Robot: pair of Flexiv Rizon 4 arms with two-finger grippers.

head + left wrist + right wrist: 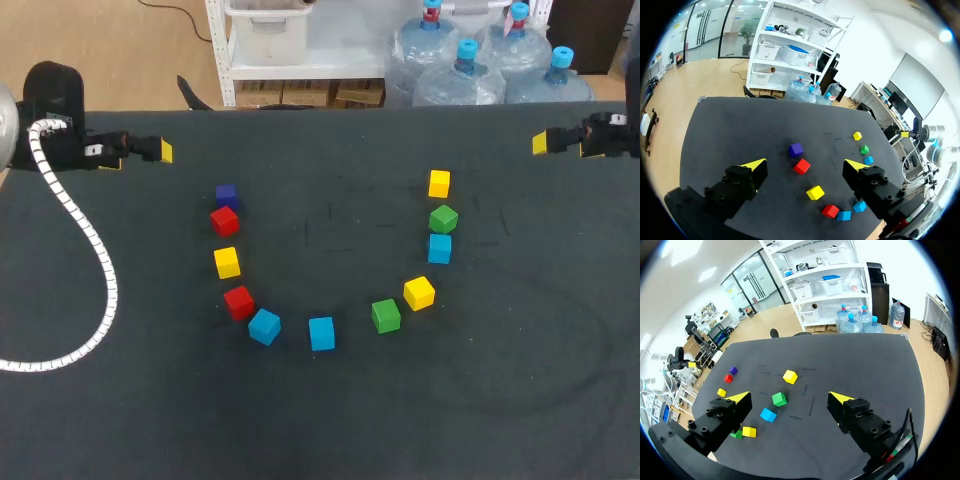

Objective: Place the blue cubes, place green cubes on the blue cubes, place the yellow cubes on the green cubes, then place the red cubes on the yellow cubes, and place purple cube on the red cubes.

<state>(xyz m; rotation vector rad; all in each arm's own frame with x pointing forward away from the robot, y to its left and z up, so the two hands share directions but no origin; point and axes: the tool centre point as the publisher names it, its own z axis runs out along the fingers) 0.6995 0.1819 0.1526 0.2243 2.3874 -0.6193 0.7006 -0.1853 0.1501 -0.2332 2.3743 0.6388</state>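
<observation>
left gripper point(160, 150) and right gripper point(541, 142) are held open, well back from the purple cube point(226, 194), from which loose cubes point(321, 333) are strung in an arc, apparently laid out for stacking.

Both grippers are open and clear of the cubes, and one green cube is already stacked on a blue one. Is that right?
No stacking yet: the head view shows the green cube lying on the table beside the blue cube, not on it. The left gripper and right gripper are open and clear of the cubes.
</observation>
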